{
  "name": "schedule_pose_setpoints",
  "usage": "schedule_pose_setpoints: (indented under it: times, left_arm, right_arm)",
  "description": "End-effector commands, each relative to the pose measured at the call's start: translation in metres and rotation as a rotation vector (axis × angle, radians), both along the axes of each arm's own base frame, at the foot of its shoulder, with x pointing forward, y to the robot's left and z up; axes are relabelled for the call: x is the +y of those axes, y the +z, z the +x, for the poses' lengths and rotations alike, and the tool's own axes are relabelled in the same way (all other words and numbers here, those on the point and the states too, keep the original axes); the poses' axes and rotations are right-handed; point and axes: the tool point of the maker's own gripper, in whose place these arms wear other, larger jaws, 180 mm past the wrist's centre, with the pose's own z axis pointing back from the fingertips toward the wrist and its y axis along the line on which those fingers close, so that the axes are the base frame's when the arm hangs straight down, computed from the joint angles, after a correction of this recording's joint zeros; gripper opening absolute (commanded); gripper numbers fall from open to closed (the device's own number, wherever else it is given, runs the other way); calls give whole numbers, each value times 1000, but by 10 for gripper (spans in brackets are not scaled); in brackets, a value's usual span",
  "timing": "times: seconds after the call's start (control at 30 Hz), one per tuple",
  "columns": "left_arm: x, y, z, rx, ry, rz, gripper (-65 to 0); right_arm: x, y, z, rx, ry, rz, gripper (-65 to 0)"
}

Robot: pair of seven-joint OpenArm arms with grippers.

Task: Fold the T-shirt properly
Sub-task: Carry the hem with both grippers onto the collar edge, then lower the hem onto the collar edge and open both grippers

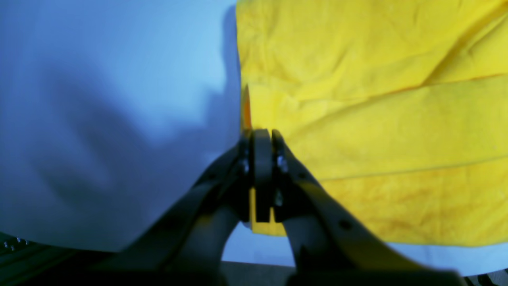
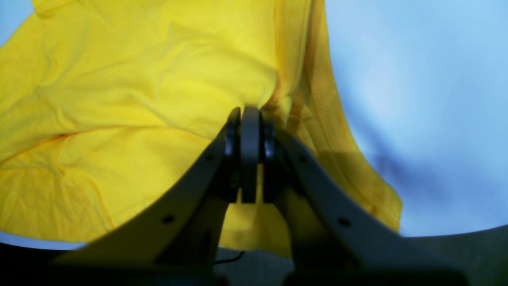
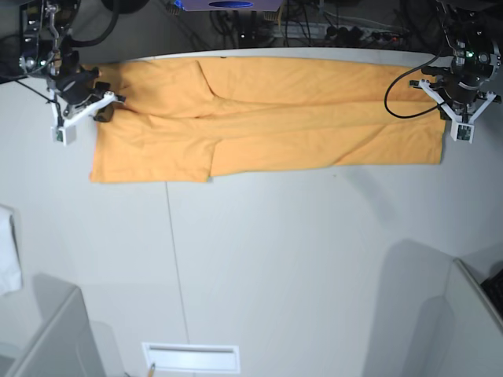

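Note:
The T-shirt (image 3: 267, 126) is yellow-orange and lies stretched in a long folded band across the far part of the white table (image 3: 275, 259). My left gripper (image 3: 445, 108) sits at the band's right end, shut on the cloth edge. In the left wrist view the left gripper (image 1: 262, 137) pinches the T-shirt (image 1: 377, 119), with yellow fabric showing between the jaws. My right gripper (image 3: 100, 110) is at the band's left end. Seen from the right wrist, the right gripper (image 2: 250, 115) is shut on a bunched edge of the T-shirt (image 2: 119, 99).
A small white cloth (image 3: 6, 259) hangs at the left edge. Grey bins stand at the front left (image 3: 47, 338) and front right (image 3: 471, 314). A white slot plate (image 3: 191, 357) lies at the table's front edge. Cables and equipment (image 3: 346, 23) crowd the back.

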Motion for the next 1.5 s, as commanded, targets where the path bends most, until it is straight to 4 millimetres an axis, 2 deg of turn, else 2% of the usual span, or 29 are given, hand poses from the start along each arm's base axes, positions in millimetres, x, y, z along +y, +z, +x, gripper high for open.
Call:
schedule_pose_setpoints:
  times: [0.0,0.13,0.43,0.5,0.6,0.67,0.73,0.83,0.9,0.97,1.0,1.03,1.07,1.2,1.37,1.47]
  left_arm:
    - [5,8,3,-20,-2,25,-650]
    - [5,8,4,-21,-1,23,-650]
    - [5,8,3,-18,0,23,-650]
    - [5,7,3,-17,0,23,-522]
    - [5,7,1,-13,1,24,-339]
    - [11,10,1,-20,16,31,-263]
    - [26,18,-4,-49,78,44,-222]
    - [42,33,-7,-111,165,56,-230]
    - [43,33,-8,-137,207,37,-268]
    - [34,28,-6,-146,214,7,-380]
    - [27,24,-4,-148,211,-13,-472]
    - [21,21,-1,-154,211,-31,-591]
    - [17,20,3,-162,209,-43,-650]
    - [13,2,10,-158,252,-102,-650]
    - [15,-38,-2,-75,310,-178,-650]
    - [16,-53,-4,-60,334,-202,-650]
  right_arm:
    - [-7,6,6,-27,-1,-20,-650]
    - [-18,-7,-1,12,-10,-100,-650]
    - [-14,-14,-9,30,-24,-141,-650]
    - [-14,-12,-7,23,-20,-144,-650]
    - [-13,-3,-3,-3,-15,-151,-525]
    - [-25,8,-2,-31,-46,-170,-456]
    - [-34,24,3,-75,-69,-194,-414]
    - [-44,39,8,-116,-90,-219,-408]
    - [-45,42,9,-123,-82,-227,-410]
    - [-41,42,11,-133,-70,-220,-441]
    - [-30,41,13,-136,-20,-208,-491]
    - [-16,38,14,-139,58,-195,-567]
    - [-5,36,15,-146,115,-183,-650]
    - [8,28,19,-143,130,-144,-650]
    - [-3,2,17,-76,87,-121,-650]
    - [-10,-20,15,-19,58,-102,-650]
